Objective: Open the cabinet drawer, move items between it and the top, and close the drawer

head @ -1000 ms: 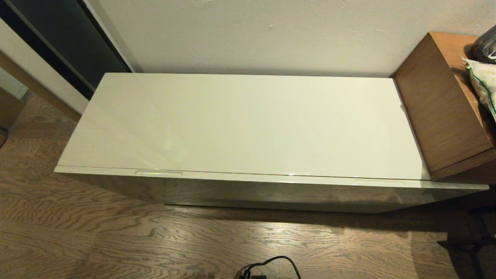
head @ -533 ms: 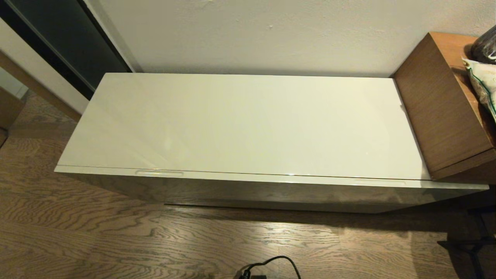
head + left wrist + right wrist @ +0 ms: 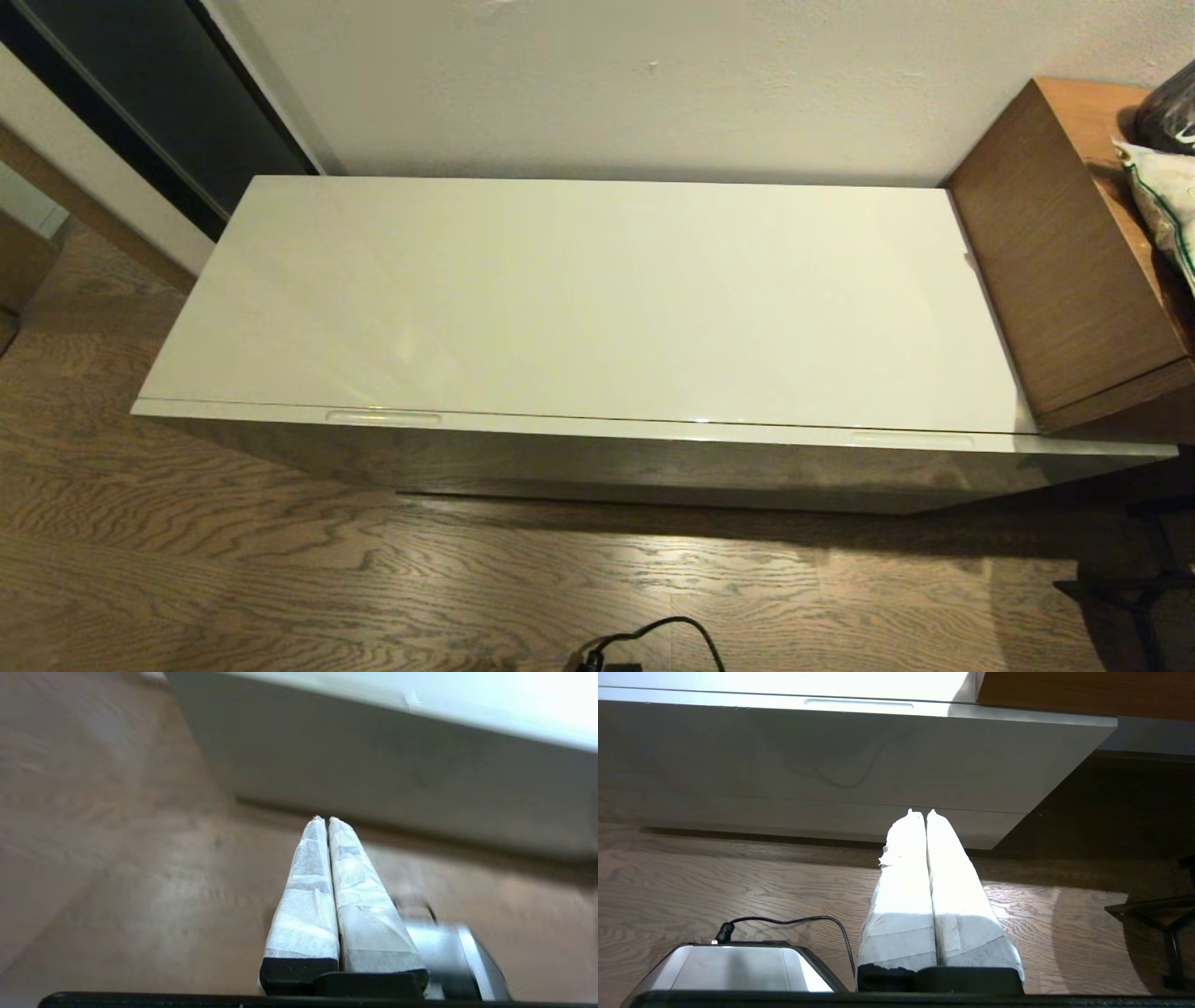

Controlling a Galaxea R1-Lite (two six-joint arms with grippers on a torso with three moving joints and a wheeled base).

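Against a pale wall, the low cabinet's glossy top (image 3: 597, 299) lies mostly bare, and the drawer (image 3: 653, 467) beneath it sits fully shut, its front flush under the top's front lip. By these views the task appears to be at its start: the drawer is not yet opened, no items show anywhere, and every transfer and the final closing remain. The tissue packet and slippers are out of sight, so whether they wait inside the drawer cannot be told.

To the cabinet's right, a brown unit (image 3: 1055, 271) stands on top of its end, hemming that side of the top; the left end stands free beside a dark doorway. The wooden floor (image 3: 280, 579) in front is open, giving the drawer room to slide out, though a black cable (image 3: 672, 630) lies on the boards near the robot's base.

Two shallow recesses (image 3: 383, 417) along the front edge, one toward each end, look like the likeliest places to pull.

Neither arm shows from the head camera. The left hand (image 3: 325, 819), fingers pressed together and holding nothing, points at the drawer front from low over the floor. The right hand (image 3: 920, 812), likewise closed and empty, hangs low facing the cabinet's right end.
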